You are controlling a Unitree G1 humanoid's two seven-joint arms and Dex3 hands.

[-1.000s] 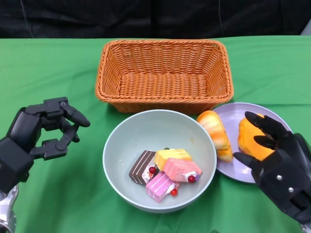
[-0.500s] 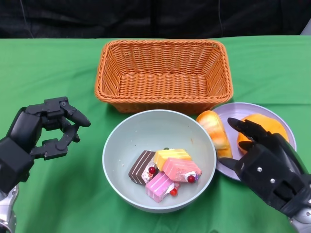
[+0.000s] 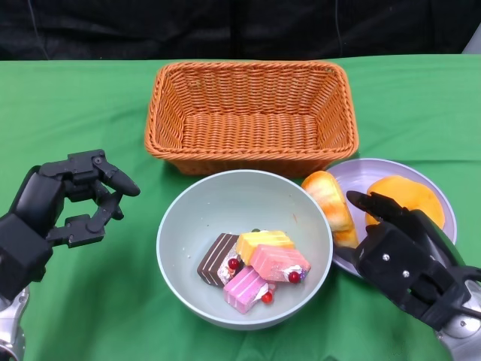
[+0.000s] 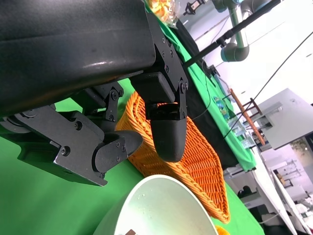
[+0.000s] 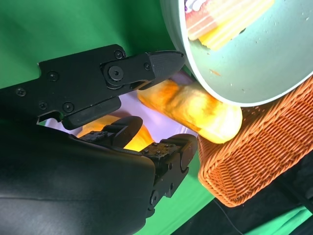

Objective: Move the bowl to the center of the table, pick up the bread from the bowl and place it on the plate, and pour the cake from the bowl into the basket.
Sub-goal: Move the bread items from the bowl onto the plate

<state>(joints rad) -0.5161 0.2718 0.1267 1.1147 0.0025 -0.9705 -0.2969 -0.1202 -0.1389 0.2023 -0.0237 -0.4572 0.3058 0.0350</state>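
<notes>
Right hand hangs released, fingers apart, over the plate at 3 o'clock, where both bread pieces lie; left hand hovers released at 9; bowl with cakes sits mid-bench, basket at 12.

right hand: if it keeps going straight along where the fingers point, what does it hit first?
Most likely the long bread roll on the plate; in the right wrist view the right hand has its fingers aimed at it. The bowl rim sits close beside; depth is unclear.
</notes>
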